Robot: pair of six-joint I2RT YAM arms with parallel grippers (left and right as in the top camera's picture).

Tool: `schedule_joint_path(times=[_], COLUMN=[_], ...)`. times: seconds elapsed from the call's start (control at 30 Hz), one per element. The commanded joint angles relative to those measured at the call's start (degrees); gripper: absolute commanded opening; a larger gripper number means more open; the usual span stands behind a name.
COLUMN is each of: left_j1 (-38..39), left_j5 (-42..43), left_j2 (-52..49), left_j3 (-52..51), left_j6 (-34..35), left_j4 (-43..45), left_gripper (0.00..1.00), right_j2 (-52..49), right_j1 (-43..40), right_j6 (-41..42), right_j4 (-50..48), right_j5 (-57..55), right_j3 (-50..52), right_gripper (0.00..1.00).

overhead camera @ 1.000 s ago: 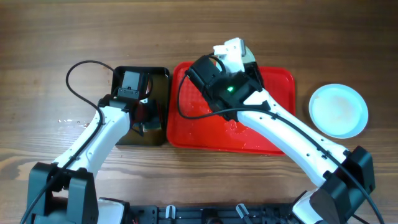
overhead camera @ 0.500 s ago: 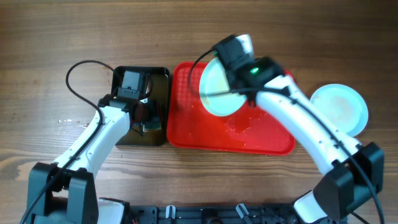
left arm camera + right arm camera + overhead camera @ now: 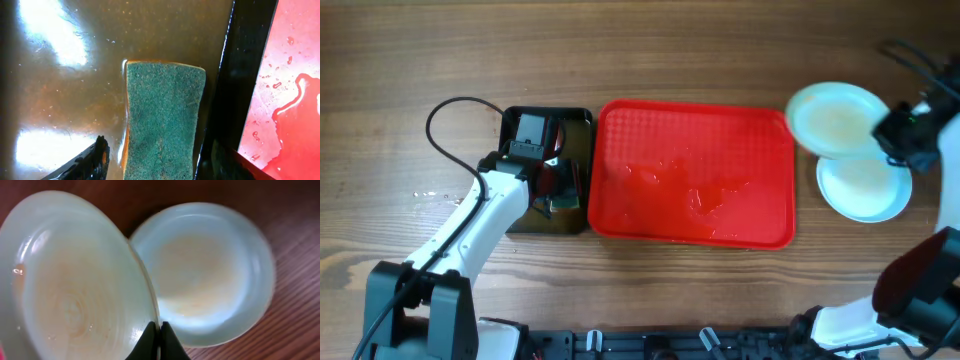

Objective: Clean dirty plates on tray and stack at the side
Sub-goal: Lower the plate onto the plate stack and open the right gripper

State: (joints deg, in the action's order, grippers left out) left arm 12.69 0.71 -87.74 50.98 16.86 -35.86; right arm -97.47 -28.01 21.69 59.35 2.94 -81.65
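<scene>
The tub [image 3: 570, 112] stands against the tray's [image 3: 720, 130] left side. The sponge [image 3: 162, 120] lies in the tub, between the left gripper's [image 3: 160, 162] fingers. Right of the tray, the lower plate [image 3: 865, 190] lies on the table [image 3: 720, 50]. The upper plate [image 3: 835, 118], held at its rim by the right gripper [image 3: 159, 332], hangs tilted behind it and overlaps its far edge.

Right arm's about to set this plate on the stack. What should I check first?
1. Grip: right end effector shut on held plate at its rim: ok.
2. Alignment: held plate overlaps only the lower plate edge, not centred: not ok.
3. Held plate wiped: faint orange tint in the middle: cannot tell.
4. Tray holds no plates: ok.
5. Left end effector away, at the tub: ok.
</scene>
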Motion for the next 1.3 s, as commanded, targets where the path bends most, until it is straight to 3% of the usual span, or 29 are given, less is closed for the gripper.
schedule_joint_path(times=[0.0, 0.3, 0.4, 0.5, 0.67, 0.83, 0.87, 0.9, 0.93, 0.97, 1.27], left_j1=[-0.2, -0.2, -0.2, -0.2, -0.2, -0.2, -0.2, -0.2, -0.2, -0.2, -0.2], left_j5=[-0.6, -0.6, -0.6, -0.6, -0.9, -0.8, -0.8, -0.8, -0.8, -0.7, -0.2], left_j2=[0.9, 0.9, 0.9, 0.9, 1.2, 4.4, 5.2, 6.3, 7.0, 7.6, 14.1], left_j3=[0.8, 0.8, 0.8, 0.8, 0.8, 0.8, 0.8, 1.0, 1.4, 2.0, 4.9], left_j6=[0.5, 0.5, 0.5, 0.5, 0.0, 0.0, 0.0, 0.0, 0.0, 0.1, 9.4], left_j4=[0.0, 0.1, 0.3, 0.3, 0.9, 2.4, 2.8, 3.3, 3.2, 2.8, -15.3], left_gripper=[0.63, 0.64, 0.65, 0.66, 0.69, 0.78, 0.79, 0.83, 0.87, 0.96, 1.00], right_j2=[0.8, 0.8, 0.8, 0.8, 2.4, 10.3, 11.9, 13.8, 15.1, 16.1, 23.8], right_j1=[-6.8, -15.5, -15.5, -14.2, -6.2, 9.6, 12.5, 16.1, 18.8, 21.3, 29.7], right_j6=[-0.9, -0.7, -3.5, -5.3, -10.7, -16.5, -18.0, -19.5, -20.6, -21.3, -19.5], right_j4=[-3.0, -11.4, -11.3, -10.1, -8.3, -12.0, -12.8, -13.8, -13.9, -13.8, -5.4], right_j5=[2.3, 3.5, 11.4, 16.5, 18.8, 19.4, 19.3, 18.6, 17.0, 14.8, 12.4], right_j3=[6.3, 15.9, 15.9, 15.9, 15.9, 15.9, 15.9, 15.9, 15.9, 15.9, 17.8], right_gripper=[0.04, 0.05, 0.25, 0.30, 0.31, 0.36, 0.40, 0.61, 0.93, 0.99, 1.00])
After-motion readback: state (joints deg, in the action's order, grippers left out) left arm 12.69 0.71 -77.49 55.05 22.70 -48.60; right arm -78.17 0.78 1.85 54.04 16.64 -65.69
